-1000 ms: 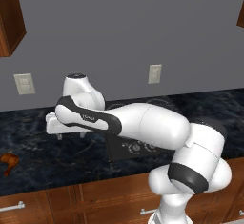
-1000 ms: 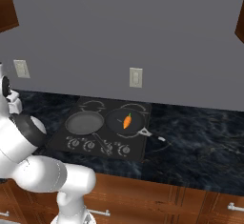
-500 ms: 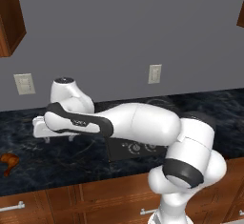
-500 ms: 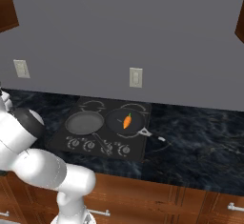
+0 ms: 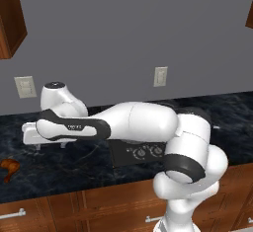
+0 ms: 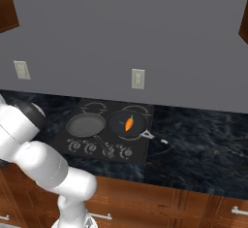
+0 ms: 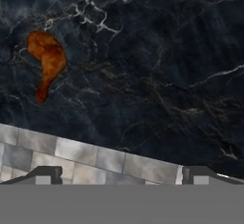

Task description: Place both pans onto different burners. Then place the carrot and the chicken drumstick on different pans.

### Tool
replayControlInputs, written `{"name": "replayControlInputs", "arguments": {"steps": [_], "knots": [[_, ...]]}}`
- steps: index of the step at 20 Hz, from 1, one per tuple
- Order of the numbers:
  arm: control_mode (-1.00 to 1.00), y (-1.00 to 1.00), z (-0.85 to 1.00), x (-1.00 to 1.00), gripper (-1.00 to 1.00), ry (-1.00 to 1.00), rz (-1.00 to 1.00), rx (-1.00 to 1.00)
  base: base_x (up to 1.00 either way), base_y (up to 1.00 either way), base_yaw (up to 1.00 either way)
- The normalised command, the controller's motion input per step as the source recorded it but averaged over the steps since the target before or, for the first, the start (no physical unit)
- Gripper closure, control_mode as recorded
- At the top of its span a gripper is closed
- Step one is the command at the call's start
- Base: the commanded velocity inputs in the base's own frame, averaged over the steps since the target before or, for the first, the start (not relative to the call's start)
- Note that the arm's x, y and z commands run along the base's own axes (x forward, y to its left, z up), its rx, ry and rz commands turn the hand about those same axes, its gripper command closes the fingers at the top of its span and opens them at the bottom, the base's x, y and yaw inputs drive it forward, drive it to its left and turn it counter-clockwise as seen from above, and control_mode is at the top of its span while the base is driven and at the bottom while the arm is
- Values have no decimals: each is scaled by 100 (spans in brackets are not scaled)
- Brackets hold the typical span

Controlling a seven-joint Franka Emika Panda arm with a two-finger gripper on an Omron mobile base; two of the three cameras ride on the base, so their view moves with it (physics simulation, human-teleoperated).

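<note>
Hand (image 7: 119, 173) fingers stand wide apart with nothing between them, poised above your dark marbled stone desk (image 7: 157, 75). Your glossy reddish-brown chicken drumstick (image 7: 46, 61) lies on that desk, apart from the hand. Well away, the small orange carrot (image 6: 129, 123) sits in a round dark frying pan (image 6: 127, 123) on the black glass cooktop (image 6: 140, 147), beside a second grey pan (image 6: 86, 124).

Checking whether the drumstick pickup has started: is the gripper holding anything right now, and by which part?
Nothing is held. The gripper is open over the dark counter; the chicken drumstick lies apart from its fingers.
</note>
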Motion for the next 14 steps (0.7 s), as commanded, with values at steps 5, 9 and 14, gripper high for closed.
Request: {"name": "replayControlInputs", "arguments": {"steps": [5, 9, 14], "knots": [[-100, 30, 0, 1, -100, 0, 0, 0, 0, 0, 0], [-100, 36, 0, 0, -100, 0, 0, 0, 0, 0, 0], [-100, 30, -6, 6, -100, 0, 0, 0, 0, 0, 0]]}}
